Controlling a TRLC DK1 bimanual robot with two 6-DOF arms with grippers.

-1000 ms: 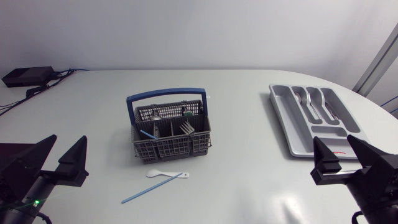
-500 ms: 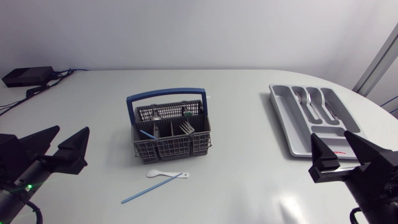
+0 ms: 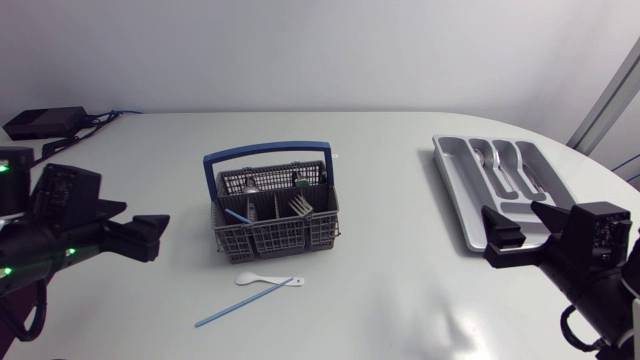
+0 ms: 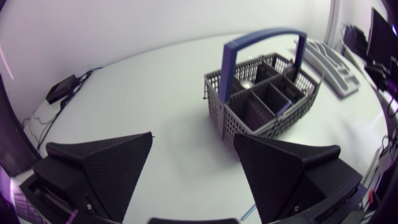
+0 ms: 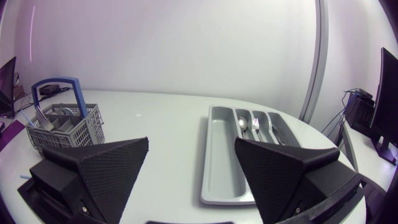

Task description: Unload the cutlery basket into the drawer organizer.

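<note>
Cutlery basket: blue handle, mid-table; contents half-hidden by mesh. Drawer organizer: holds spoons and forks, near end covered by right gripper. Left gripper and right gripper: jaws released, empty. White spoon and thin blue stick: loose beside basket.

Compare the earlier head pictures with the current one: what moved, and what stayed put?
The left gripper swung inward toward the grey mesh cutlery basket with the blue handle; the right gripper edged inward near the grey plastic drawer organizer. Both are open and empty. Basket, organizer, white spoon and blue stick stayed put.
</note>
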